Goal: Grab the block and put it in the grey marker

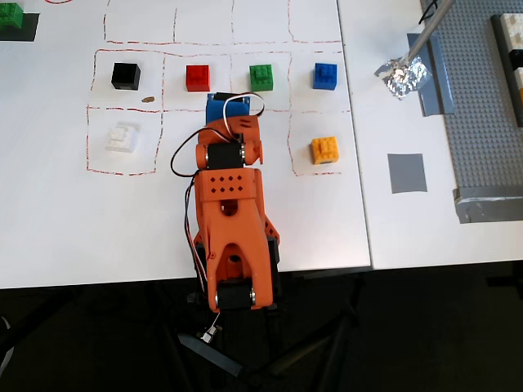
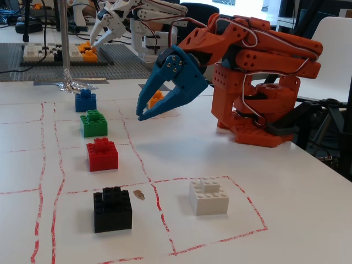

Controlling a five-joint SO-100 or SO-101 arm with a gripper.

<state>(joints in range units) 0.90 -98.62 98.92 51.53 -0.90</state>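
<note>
On the white sheet point(image 1: 270, 220) of the overhead view, dashed red lines point(image 1: 122, 52) mark off a grid of cells, and the red block point(image 1: 198, 77) serves as landmark. Left of the red block, one cell over, stands a black brick point(image 1: 125, 76); below and left of it a white brick point(image 1: 120, 137) sits alone in its cell, with a small brown speck point(image 1: 148, 99) on the sheet between black and white. The cells above the red block lie bare, so there is open room on that side, and the sheet's lower edge is well apart from it. The red block itself is a small cube with raised studs on top, sitting square in its cell, touching nothing.

Just below and to the right of the red block hangs the gripper point(image 1: 225, 101), blue-tipped on the orange arm point(image 1: 233, 229); in the fixed view its fingers point(image 2: 157, 104) are shut, empty, above the sheet and clear of every brick. Right of the red block comes a green brick point(image 1: 261, 77), close enough to crowd that side, then a blue brick point(image 1: 325, 75), and lower down an orange brick point(image 1: 324, 149). Well to the right of the red block, past the sheet's edge, a crumpled foil base point(image 1: 402, 75) holds a metal rod. Below it lies the grey marker point(image 1: 407, 173), a flat plain square, uncovered, beside the long grey studded baseplate point(image 1: 482, 106)
</note>
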